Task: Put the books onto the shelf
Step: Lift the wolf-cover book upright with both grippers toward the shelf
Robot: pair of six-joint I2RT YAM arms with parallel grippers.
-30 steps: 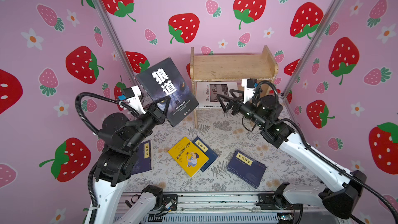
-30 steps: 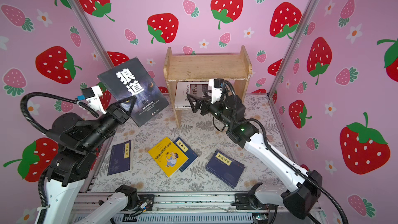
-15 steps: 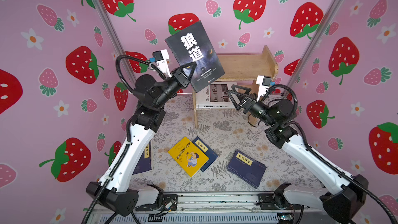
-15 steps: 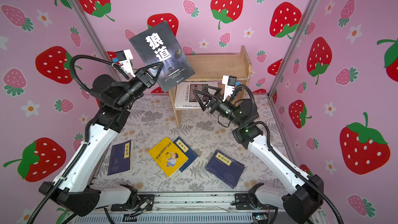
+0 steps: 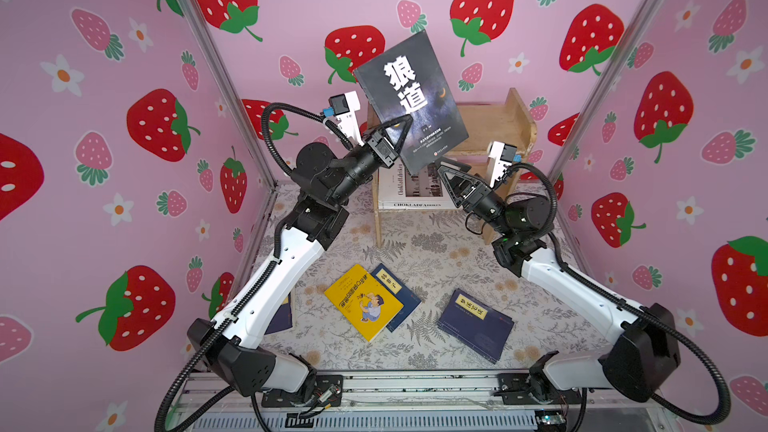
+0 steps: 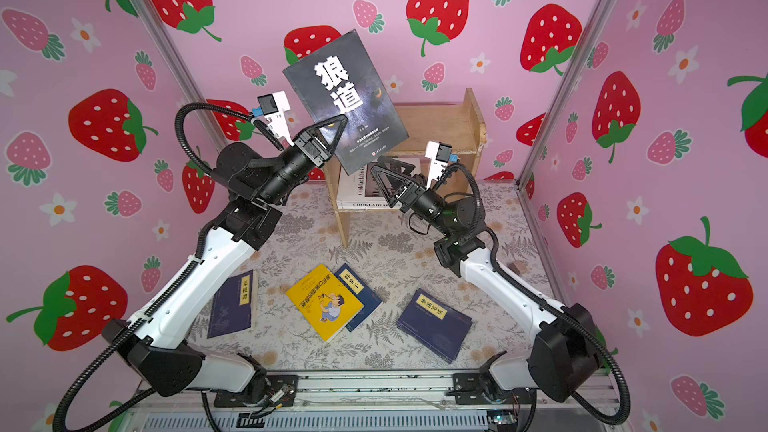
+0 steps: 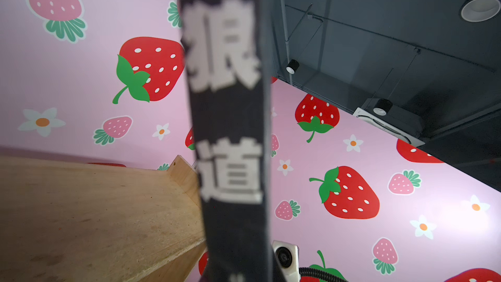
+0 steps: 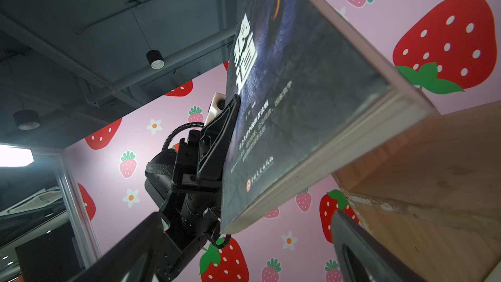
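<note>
While the left tool [image 5: 398,131] grips the wolf book [image 5: 415,93] before the shelf [image 5: 490,126], the right tool [image 5: 451,172] hangs wide, empty; next, likely: passing it to the right tool.

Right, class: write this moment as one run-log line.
left gripper shut on dark book | dark book tilted near shelf top | right gripper open, empty

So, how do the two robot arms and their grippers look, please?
The left arm and right arm have white shells, black joints and black ribbed cables. The left gripper and right gripper have black triangular open-frame fingers; each wrist carries a white camera.
</note>
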